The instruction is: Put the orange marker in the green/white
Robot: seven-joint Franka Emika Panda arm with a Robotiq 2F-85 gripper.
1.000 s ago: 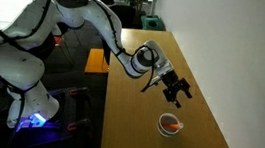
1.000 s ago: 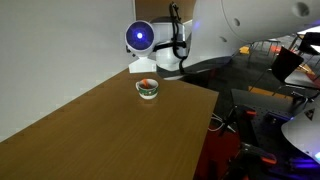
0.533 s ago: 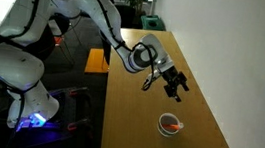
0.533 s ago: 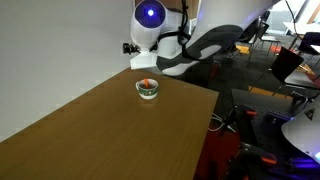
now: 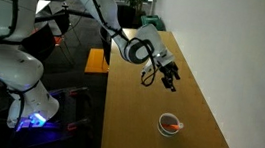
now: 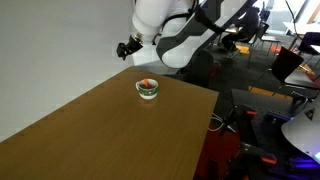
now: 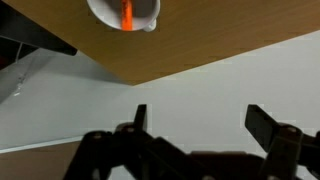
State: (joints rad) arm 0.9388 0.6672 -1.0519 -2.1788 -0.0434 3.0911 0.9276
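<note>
The long wooden table [image 5: 127,124] runs beside a pale wall [image 6: 50,50]. The white robot arm [image 5: 8,65] stands at the side of the table and reaches over its top. The gripper [image 5: 169,80] hangs in the air above the wood, well apart from the cup. In the wrist view its two dark fingers [image 7: 262,122] stand wide apart, with nothing between them. The green/white [image 5: 170,126] cup stands upright on the table, seen in both exterior views [image 6: 148,89]. The orange marker [image 7: 127,14] lies inside this cup, leaning against its rim.
</note>
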